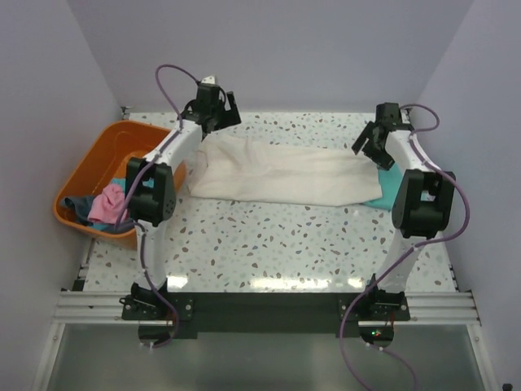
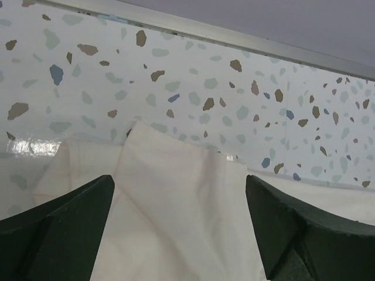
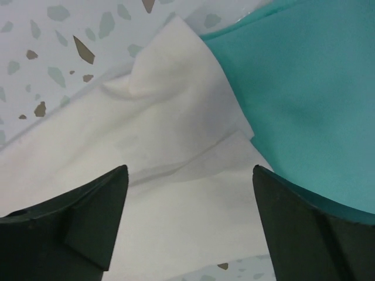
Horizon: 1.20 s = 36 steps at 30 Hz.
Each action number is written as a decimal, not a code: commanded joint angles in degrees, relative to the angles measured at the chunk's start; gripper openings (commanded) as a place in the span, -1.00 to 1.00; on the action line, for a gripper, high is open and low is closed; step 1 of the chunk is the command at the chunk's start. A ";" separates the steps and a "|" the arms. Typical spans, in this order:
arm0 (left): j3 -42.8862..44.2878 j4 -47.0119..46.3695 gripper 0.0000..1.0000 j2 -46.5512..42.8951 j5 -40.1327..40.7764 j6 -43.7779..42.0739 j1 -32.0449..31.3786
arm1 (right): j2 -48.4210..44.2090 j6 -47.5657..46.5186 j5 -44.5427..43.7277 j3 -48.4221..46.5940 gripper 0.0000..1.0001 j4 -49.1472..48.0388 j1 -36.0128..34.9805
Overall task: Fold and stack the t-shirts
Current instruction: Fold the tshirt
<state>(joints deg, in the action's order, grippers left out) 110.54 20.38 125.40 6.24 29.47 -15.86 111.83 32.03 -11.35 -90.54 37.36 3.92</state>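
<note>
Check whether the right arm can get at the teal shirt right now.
Probably, and a broad part of it: the right tool hangs open beside a wide bare area of the teal shirt, while the cream shirt seems to cover only its left part.

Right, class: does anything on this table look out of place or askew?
The plain teal-green cloth t-shirt lies partly hidden under the right end of the large cream-white cloth t-shirt, a broad area of it uncovered.

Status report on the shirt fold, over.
Left gripper open above cream shirt, left end; right gripper open above right end. Teal shirt partly beneath it. Orange basket off left, not blocking.
</note>
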 commanded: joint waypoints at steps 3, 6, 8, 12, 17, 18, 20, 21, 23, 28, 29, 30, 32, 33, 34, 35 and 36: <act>-6.37 -0.87 1.00 -10.16 -1.92 1.90 0.30 | -5.04 -2.14 -0.26 -0.34 0.97 0.70 -0.23; -12.42 -1.83 1.00 -13.42 -4.73 2.78 -0.66 | -7.50 -4.16 3.79 3.78 0.97 -2.20 -1.45; -15.17 -2.80 1.00 -14.48 -5.88 2.87 -2.59 | -8.47 -6.62 7.38 6.42 0.97 -4.05 -2.69; -23.15 -2.89 1.00 -16.06 -5.98 4.70 -5.85 | -7.07 -9.62 6.96 8.10 0.97 -5.72 -8.56; -29.68 -3.42 1.00 -15.28 -7.47 7.79 -6.20 | 0.12 -10.68 8.02 4.77 0.97 -4.76 -13.41; -30.99 -3.51 1.00 -14.49 -7.38 8.75 -6.20 | 0.92 -10.15 7.67 4.67 0.97 -4.67 -14.55; -31.79 -3.68 1.00 -13.44 -6.86 9.02 -6.20 | 2.25 -8.92 7.22 5.46 0.97 -4.76 -15.61; -31.44 -2.29 1.00 -11.87 -6.42 9.11 -6.20 | 2.77 -8.31 7.14 6.07 0.97 -4.84 -16.40; -29.17 -0.18 1.00 -8.88 -3.00 9.28 -6.12 | 2.60 -7.07 8.10 9.58 0.97 -6.16 -17.02; -23.10 0.01 1.00 -2.02 -2.90 8.32 -4.54 | -3.35 -2.95 8.19 22.65 0.97 -10.37 -19.83; -19.26 0.62 1.00 0.95 -2.55 8.06 -4.36 | -4.77 -1.90 8.19 24.95 0.97 -10.90 -20.44; -17.05 1.84 1.00 2.64 -2.55 7.88 -4.18 | -6.17 0.73 8.28 29.50 0.97 -12.48 -22.10; -10.91 1.94 1.00 7.10 -2.55 7.53 -4.18 | -10.48 3.37 9.07 34.09 0.97 -13.98 -24.83; -8.70 1.33 1.00 8.70 -4.11 7.01 -4.09 | -11.97 7.13 9.33 38.47 0.97 -15.64 -28.23; -6.15 1.76 1.00 10.46 -5.09 6.83 -4.09 | -14.08 9.08 9.94 40.69 0.97 -16.53 -29.92; -0.56 2.38 1.00 13.87 -5.88 6.13 -4.09 | -15.31 11.71 11.25 42.88 0.97 -17.49 -31.59; 2.11 2.82 1.00 15.47 -8.93 5.69 -4.09 | -16.37 16.78 12.75 47.52 0.97 -21.42 -35.44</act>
<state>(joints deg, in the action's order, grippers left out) 106.00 21.39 132.94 1.85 37.28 -20.58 95.39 34.89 -5.28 -53.17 16.47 -24.34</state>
